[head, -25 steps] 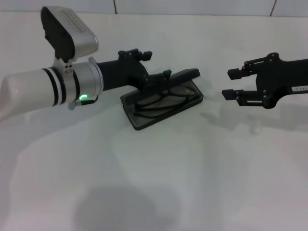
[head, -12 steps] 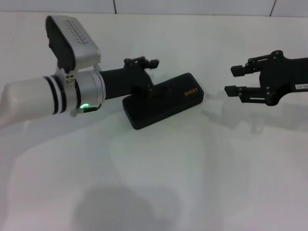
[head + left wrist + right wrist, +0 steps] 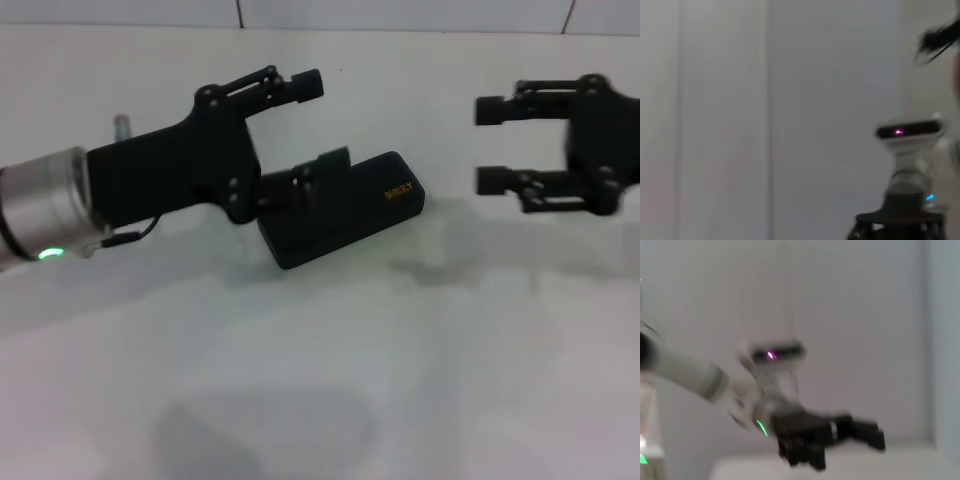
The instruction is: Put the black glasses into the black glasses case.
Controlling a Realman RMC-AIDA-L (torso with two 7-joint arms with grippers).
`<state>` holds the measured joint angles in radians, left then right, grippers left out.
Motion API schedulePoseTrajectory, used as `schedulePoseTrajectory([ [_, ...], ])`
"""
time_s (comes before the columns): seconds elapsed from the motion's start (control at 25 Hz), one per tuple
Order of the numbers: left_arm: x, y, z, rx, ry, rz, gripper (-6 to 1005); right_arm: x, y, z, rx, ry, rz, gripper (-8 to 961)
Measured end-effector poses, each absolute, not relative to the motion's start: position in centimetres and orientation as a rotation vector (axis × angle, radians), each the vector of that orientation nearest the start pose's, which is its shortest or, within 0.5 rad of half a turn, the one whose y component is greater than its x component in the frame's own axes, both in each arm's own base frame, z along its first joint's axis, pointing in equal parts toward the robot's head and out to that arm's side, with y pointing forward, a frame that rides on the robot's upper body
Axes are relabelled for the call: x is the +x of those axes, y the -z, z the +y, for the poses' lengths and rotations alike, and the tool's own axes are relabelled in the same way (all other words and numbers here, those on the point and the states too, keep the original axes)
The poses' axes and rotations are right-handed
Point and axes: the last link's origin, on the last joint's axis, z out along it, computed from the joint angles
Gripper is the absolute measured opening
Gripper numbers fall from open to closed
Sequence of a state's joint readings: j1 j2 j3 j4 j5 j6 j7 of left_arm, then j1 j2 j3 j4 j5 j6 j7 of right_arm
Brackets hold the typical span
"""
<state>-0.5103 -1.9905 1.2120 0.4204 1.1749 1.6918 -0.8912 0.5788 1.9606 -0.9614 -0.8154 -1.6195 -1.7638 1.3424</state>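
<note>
The black glasses case (image 3: 345, 210) lies shut on the white table (image 3: 420, 380) at centre, its orange logo (image 3: 400, 192) facing up. The black glasses are hidden; none show outside the case. My left gripper (image 3: 320, 122) is open and empty, raised high above the case's left end, its lower finger (image 3: 330, 160) high over the lid. My right gripper (image 3: 490, 146) is open and empty, held in the air to the right of the case, apart from it. The right wrist view shows the left arm's gripper (image 3: 860, 432) farther off, blurred.
A tiled wall edge (image 3: 400, 15) runs along the back of the table. The wrist views show a plain wall and the other arm with its wrist camera (image 3: 776, 354).
The case lid, open a second ago with the glasses inside, is now shut. My left gripper has turned and lifted off the lid. My right gripper has risen a little.
</note>
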Motion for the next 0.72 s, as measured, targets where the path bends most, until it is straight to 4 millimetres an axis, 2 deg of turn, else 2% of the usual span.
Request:
schedulePoseTrajectory([
  [0.04,-21.7,-0.4,30.9,-2.571,1.288,-0.03,796,18.7,-5.9,33.7,-2.859,-1.014,-0.033,484],
  [0.12,-21.8,-0.4,30.4,-2.574,1.309,-0.016,796,19.4,-6.1,33.0,-2.826,-1.083,-0.087,546],
  [0.28,-22.1,-0.4,29.7,-2.579,1.324,-0.017,797,20.1,-5.6,32.2,-2.809,-1.098,-0.154,671],
  [0.48,-22.1,0.0,29.1,-2.622,1.326,-0.003,797,20.7,-5.2,31.7,-2.804,-1.095,-0.164,732],
  [0.72,-22.1,0.3,28.9,-2.642,1.32,-0.003,796,21.1,-4.6,31.3,-2.786,-1.099,-0.176,732],
])
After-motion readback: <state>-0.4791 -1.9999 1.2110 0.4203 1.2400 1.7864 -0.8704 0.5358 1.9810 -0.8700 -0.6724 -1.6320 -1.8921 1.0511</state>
